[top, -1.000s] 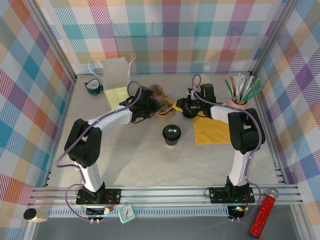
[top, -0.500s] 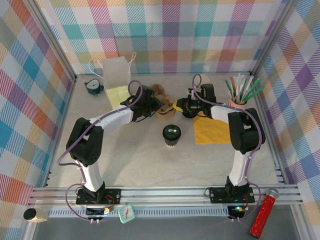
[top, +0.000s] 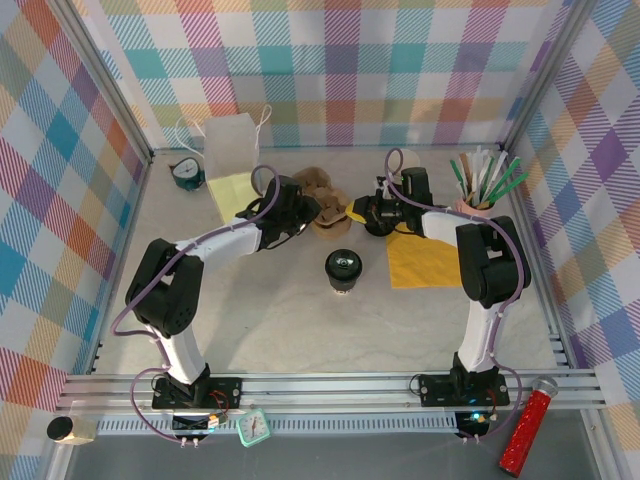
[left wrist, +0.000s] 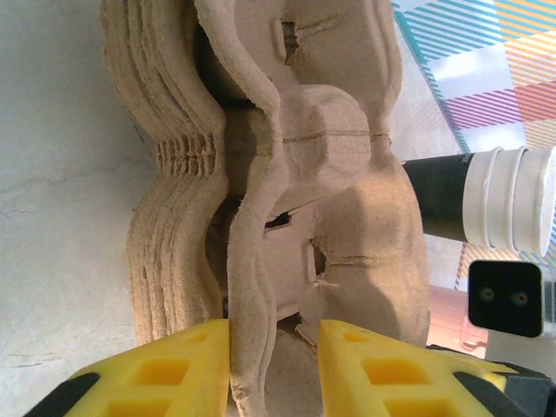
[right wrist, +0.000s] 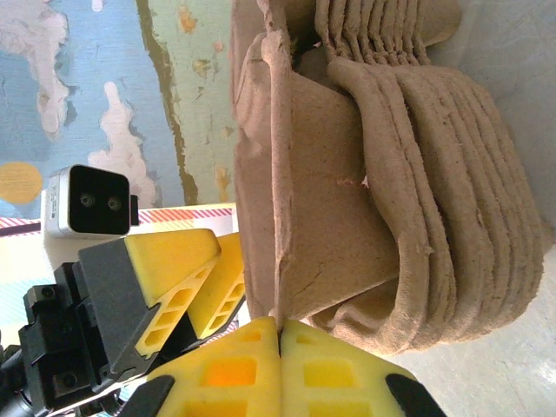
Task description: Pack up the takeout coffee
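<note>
Arms reach inward; left claw (left wrist: 274, 365) straddles, right claw (right wrist: 280, 343) pinches pulp carrier (left wrist: 347, 217).

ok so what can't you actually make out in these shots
- Top view: the grip on the carrier stack, too small and covered by the arms.
- Left wrist view: the white-rimmed black cup, cut by the right edge, its base behind the top carrier.
- Right wrist view: how much of the top carrier's rim the right hand pinches, buried in the pinch.
- Top view: what is in the takeout coffee, closed on top.
</note>
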`<state>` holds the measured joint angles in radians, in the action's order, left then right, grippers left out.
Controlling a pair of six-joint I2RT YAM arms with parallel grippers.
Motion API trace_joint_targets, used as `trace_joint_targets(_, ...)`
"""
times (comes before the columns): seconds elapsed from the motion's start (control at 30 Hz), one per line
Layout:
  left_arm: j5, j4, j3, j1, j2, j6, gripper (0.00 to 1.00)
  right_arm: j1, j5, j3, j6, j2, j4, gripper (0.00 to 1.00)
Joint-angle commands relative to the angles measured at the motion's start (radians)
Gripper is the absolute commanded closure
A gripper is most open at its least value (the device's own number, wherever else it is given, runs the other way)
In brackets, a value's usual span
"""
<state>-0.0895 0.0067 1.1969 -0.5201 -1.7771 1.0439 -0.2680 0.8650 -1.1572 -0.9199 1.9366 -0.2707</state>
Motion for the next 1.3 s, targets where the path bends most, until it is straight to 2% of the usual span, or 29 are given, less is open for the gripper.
trace_joint_targets(0.0,-0.034,0.076,-0.009,0.003,0.057,0.005,0.69,-0.008,0.034,0.011,0.017,-0.021,-0.022,1.00)
trace_joint_targets(0.37,-0.020,0.011,0.019,-0.008,0.103,-0.033,0.69,-0.007,0.051,0.016,0.003,-0.059,-0.065,1.00)
trace_joint_targets(0.63,-0.004,-0.057,0.045,-0.009,0.122,-0.054,0.66,-0.008,0.060,0.016,-0.002,-0.123,-0.081,1.00)
trace_joint_targets(1.0,-0.026,-0.023,0.067,-0.011,0.052,-0.010,0.65,-0.009,0.077,0.017,-0.006,-0.155,-0.088,1.00)
trace_joint_targets(1.27,0.027,-0.161,0.096,-0.027,0.049,0.007,0.61,-0.010,0.073,0.022,-0.003,-0.149,-0.080,1.00)
